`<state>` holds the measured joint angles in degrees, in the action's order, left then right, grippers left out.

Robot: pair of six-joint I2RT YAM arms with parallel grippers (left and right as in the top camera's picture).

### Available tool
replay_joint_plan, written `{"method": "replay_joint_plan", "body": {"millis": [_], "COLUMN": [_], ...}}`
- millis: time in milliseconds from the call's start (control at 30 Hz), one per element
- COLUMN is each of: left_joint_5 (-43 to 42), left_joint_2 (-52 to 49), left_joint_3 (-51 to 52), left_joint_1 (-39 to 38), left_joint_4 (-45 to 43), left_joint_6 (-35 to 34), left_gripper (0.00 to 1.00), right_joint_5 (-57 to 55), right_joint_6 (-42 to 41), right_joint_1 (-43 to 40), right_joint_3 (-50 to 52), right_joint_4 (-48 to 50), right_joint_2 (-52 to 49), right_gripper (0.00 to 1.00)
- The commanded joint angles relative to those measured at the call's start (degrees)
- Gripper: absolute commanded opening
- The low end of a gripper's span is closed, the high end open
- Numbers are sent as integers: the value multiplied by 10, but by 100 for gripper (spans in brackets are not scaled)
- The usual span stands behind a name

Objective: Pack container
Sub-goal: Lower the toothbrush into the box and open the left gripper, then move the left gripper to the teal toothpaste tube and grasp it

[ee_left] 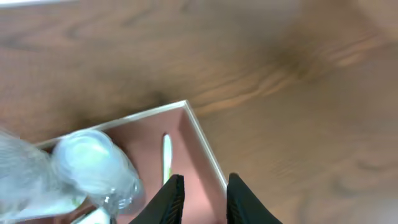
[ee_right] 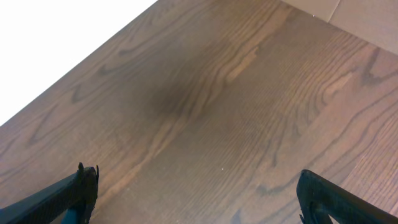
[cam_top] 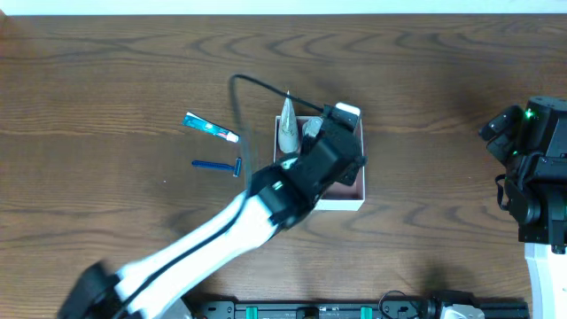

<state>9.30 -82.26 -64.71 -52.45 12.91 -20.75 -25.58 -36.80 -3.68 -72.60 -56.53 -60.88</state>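
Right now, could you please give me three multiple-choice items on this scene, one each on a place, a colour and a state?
1. Where does the razor lie relative to the container? A. inside it B. on the table to its left C. on top of its wall
2. What colour is the container's inside? A. green B. dusty pink C. yellow
3. How is the right gripper? A. open and empty B. shut on a tube C. shut on a cloth
Answers: 1 B, it lies on bare wood; 2 B, the left wrist view shows pink floor; 3 A, its fingers stand wide apart over bare wood.
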Motion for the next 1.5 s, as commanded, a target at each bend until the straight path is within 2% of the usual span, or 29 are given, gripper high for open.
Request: {"method": "replay_joint_plan", "body": {"millis": [0, 100, 200, 333, 500, 567, 800, 933, 1100, 1467], "left_joint_5": [7, 86, 188, 203, 198, 172, 7, -33, -44, -49], "left_joint_2": [85, 137, 177, 187, 146, 116, -27, -105, -178, -250], "left_joint_3": [-12, -12, -12, -6, 14, 14, 14, 14, 14, 14], "left_joint_1": [-9, 2, 42, 122, 237, 277, 388, 412, 416, 416], "left_joint_4": [57, 146, 262, 323, 281, 253, 107, 66, 58, 45], "left_joint_6": [12, -6, -79, -102, -102, -102, -120, -188, -246, -272], "left_gripper": [25, 25, 26, 36, 49, 51, 51, 51, 51, 51], "right_joint_5": [-12, -12, -12, -12, -12, -12, -12, -12, -12, -12], "right_joint_6": [7, 7, 7, 7, 7, 7, 7, 7, 7, 7], "right_joint_1": [-5, -5, -5, -5, -5, -5, -5, -5, -5, -5], "right_joint_3": [-5, -5, -5, -5, -5, -5, -5, -5, -5, -5], "right_joint_4": [-1, -1, -1, -1, -1, -1, -1, -1, -1, -1], "right_joint_2": [1, 1, 1, 1, 1, 1, 1, 1, 1, 1], "right_gripper": [99, 99, 99, 99, 99, 99, 99, 99, 99, 99]}}
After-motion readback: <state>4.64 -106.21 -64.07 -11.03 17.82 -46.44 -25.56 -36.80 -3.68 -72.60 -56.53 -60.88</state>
